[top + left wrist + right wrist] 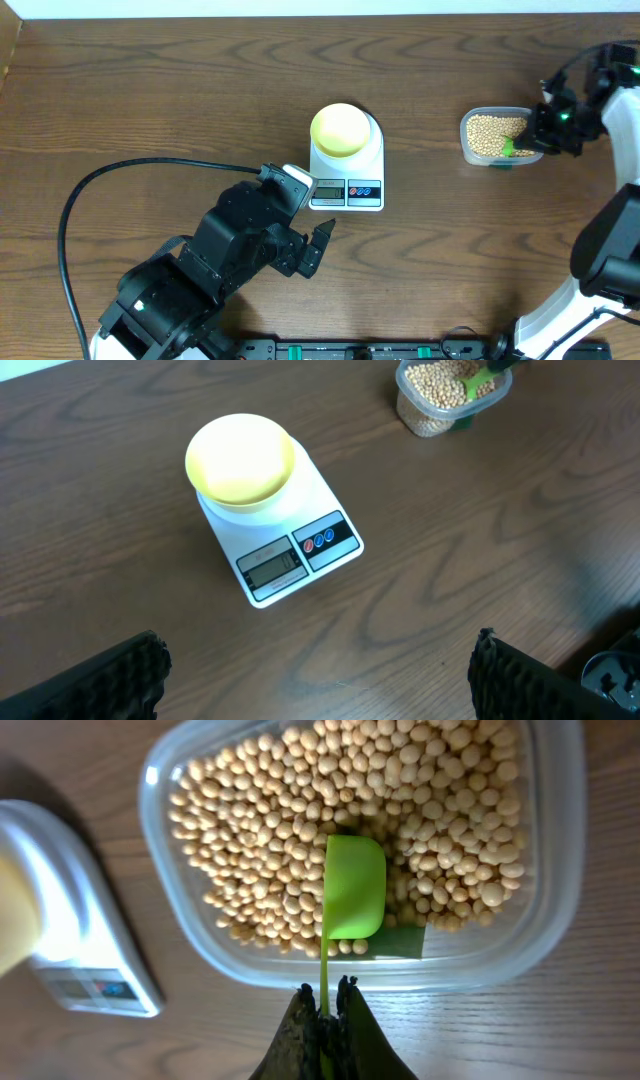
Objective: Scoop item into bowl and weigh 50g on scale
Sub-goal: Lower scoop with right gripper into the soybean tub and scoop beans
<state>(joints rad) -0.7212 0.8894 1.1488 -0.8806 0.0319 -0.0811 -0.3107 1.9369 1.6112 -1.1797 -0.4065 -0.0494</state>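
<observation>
Right pincer around green scoop, lengthwise into beans

Beans, a bowl and a scale
The small tan beans lie in a clear tub, well apart from the white scale. The yellow-green bowl sits upright on the scale, behind its screen.

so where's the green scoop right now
The green scoop is inside the clear tub on the beans, held by the right pincer, right of the scale overhead.
</observation>
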